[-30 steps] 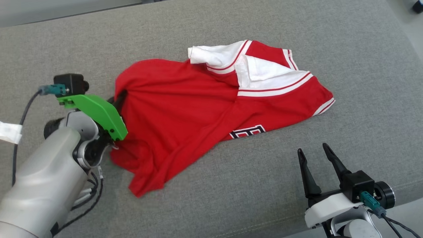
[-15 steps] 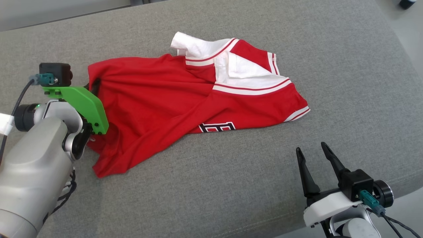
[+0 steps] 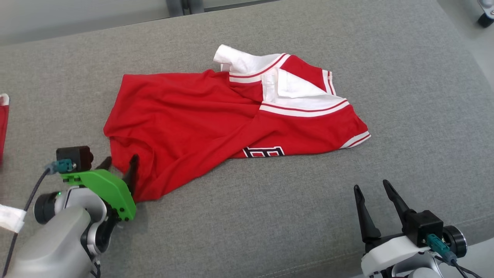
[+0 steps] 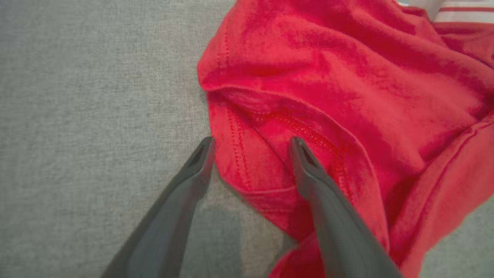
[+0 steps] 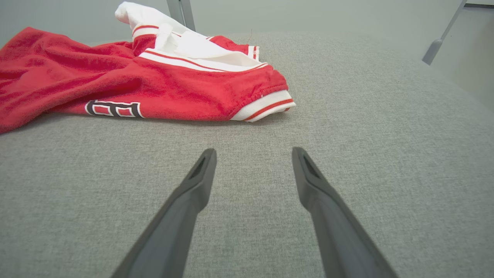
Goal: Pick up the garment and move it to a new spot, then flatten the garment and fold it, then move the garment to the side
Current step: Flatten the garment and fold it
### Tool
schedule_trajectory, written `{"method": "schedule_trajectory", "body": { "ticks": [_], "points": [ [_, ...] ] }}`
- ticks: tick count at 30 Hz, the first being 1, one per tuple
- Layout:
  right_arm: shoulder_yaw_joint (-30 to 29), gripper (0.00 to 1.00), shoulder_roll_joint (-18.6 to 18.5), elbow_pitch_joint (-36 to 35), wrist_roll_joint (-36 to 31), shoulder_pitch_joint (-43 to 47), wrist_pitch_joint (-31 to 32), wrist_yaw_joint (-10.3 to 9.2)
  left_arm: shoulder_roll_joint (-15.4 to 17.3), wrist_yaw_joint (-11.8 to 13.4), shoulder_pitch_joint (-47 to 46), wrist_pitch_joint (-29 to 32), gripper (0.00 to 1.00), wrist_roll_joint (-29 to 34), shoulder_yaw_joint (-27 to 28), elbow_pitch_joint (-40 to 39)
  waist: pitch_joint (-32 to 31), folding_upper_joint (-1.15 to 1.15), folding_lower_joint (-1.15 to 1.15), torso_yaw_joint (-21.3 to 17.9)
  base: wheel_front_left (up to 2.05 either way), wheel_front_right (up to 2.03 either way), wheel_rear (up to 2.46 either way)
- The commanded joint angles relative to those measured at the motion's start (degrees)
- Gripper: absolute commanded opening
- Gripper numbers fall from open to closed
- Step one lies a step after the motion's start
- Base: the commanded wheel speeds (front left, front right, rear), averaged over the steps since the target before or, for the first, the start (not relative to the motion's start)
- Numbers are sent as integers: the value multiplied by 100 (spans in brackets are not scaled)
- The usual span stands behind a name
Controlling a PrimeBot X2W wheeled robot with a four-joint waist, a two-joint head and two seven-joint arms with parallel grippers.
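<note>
Left gripper (image 3: 121, 158): stood jaws wide astride the near-left hem of the red garment (image 3: 193, 119), gripping nothing. Lay rumpled on the grey cushion (image 3: 270, 216), white collar doubled over, apparently set down at its new spot but neither flattened nor folded, nor yet moved aside. Hovered wide open and empty, well clear at right: right gripper (image 3: 371, 185).

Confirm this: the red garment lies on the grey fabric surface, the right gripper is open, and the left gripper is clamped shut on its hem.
One point is wrong: the left gripper is open, jaws apart astride the red garment's hem, as the left wrist view shows. The rest stands.
</note>
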Motion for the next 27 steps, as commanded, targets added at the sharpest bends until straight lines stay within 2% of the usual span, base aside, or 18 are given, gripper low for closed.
{"method": "schedule_trajectory", "body": {
  "ticks": [1, 10, 15, 21, 22, 23, 24, 25, 26, 27],
  "points": [
    [-2, 100, -12, -15, -19, 5, -20, -6, 86, 78, 211, 37, 100, -119, 25, -265, -5, 0, 0, 101, 0, 0, 0],
    [-25, 100, -12, 17, -128, -18, -20, -6, 461, 511, 1019, 43, 100, -393, 87, -1592, -82, 0, 0, 193, 0, 0, 0],
    [-23, 100, -12, 33, -158, 60, -21, -6, 611, 551, 1324, 154, 100, -566, 85, -2177, -148, 0, 0, 201, 0, 0, 0],
    [10, 100, -13, 62, -171, 60, -20, -6, 647, 612, 1440, 171, 100, -617, 83, -2429, -206, 0, 0, 179, 0, 0, 0],
    [12, 100, -13, 60, -176, 61, -21, -6, 649, 633, 1445, 183, 95, -623, 86, -2449, -211, 0, 0, 177, 0, 0, 0],
    [15, 100, -12, 58, -184, 62, -20, -6, 655, 640, 1428, 187, 65, -609, 83, -2461, -217, 0, 0, 176, 0, 0, 0],
    [18, 100, -12, 58, -193, 65, -20, -6, 665, 658, 1404, 169, 43, -584, 90, -2466, -223, 0, 0, 174, 0, 0, 0],
    [20, 100, -12, 59, -198, 68, -20, -6, 668, 678, 1393, 148, 9, -579, 109, -2473, -230, 0, 0, 171, 0, 0, 0],
    [16, 100, -13, 59, -206, 72, -20, -6, 670, 686, 1396, 132, 0, -593, 129, -2486, -238, 0, 0, 169, 0, 0, 0],
    [10, 100, -13, 57, -213, 78, -21, -6, 685, 704, 1417, 120, 0, -614, 142, -2492, -244, 0, 0, 169, 0, 0, 0]
  ]
}}
